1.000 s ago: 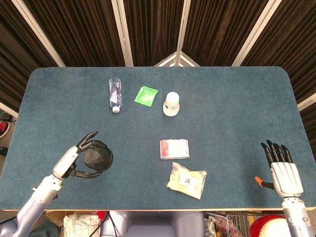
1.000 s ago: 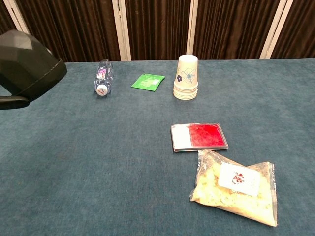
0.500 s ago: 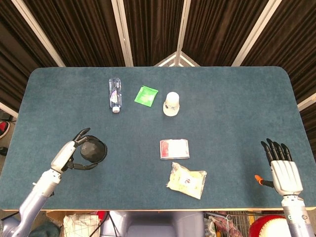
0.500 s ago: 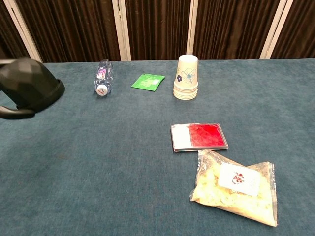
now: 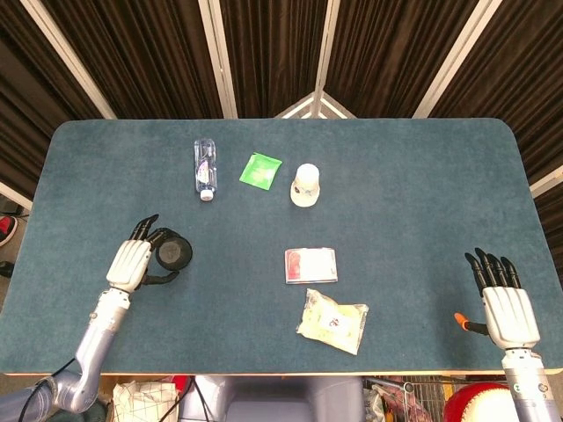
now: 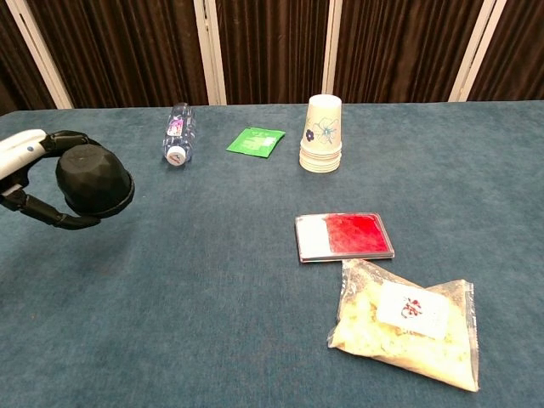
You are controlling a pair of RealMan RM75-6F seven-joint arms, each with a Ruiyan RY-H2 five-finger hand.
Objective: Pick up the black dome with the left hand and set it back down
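At the left edge of the blue surface (image 5: 422,176), the left robot hand (image 5: 134,262) curls its fingers around the black dome (image 5: 173,254), gripping it low over the surface. Only the head view shows the right robot hand (image 5: 504,303), flat, fingers apart, empty. Bottle (image 6: 176,133), green packet (image 6: 256,141), cups (image 6: 322,134), red case (image 6: 344,236) and snack bag (image 6: 406,321) lie well apart from it.

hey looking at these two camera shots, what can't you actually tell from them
- Whether the black dome rests on the blue table: the left hand wraps its base in both views.
- Right hand: outside the chest view.
- Small orange object by the right hand: too small to identify in the head view.
- Label on the clear plastic bottle: too small to read.
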